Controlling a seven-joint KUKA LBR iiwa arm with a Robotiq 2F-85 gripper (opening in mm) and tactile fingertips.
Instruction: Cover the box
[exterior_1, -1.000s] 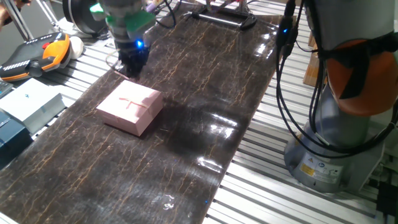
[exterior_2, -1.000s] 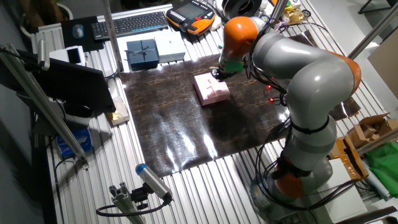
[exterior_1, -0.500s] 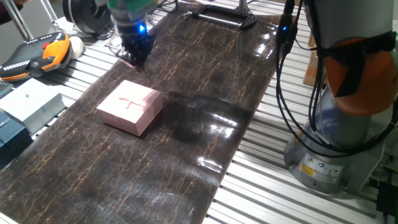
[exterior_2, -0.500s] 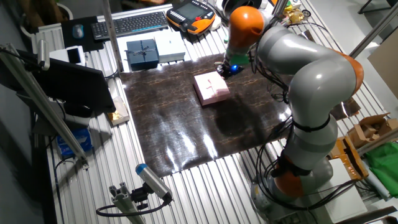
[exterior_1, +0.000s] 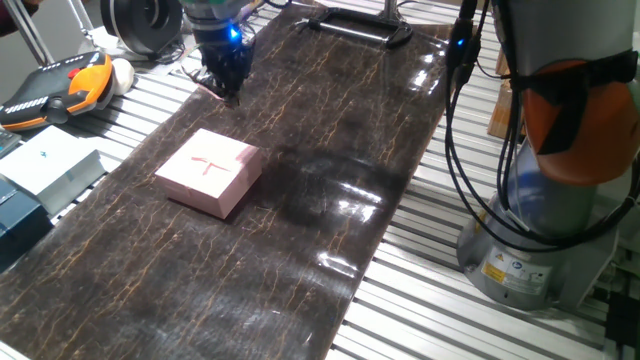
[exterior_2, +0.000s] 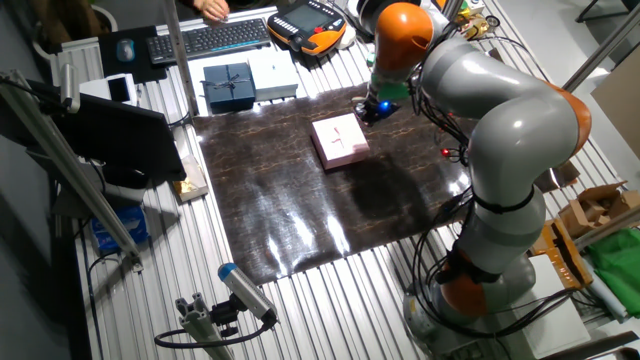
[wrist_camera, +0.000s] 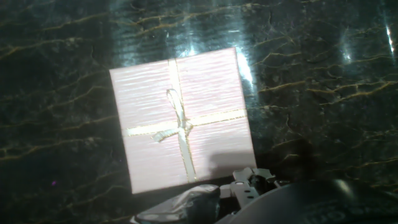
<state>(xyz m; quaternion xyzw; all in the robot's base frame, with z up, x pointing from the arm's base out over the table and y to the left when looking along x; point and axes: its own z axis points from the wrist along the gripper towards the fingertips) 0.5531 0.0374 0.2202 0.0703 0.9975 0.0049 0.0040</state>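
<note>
The pincer (exterior_1: 227, 82) hangs above the far edge of the dark mat (exterior_1: 300, 190); I cannot tell if it is spread or pressed together. It has moved up and away from the box (exterior_1: 209, 172). The box is square, pale pink and flat-topped with a thin bow. It sits closed mid-mat. A blue box (exterior_2: 228, 86) lies off the mat.

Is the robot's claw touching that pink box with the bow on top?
Apart. In one fixed view the gripper hangs beyond the pink box, with bare dark mat between them; the hand view shows the closed box from above, nothing gripping it.
</note>
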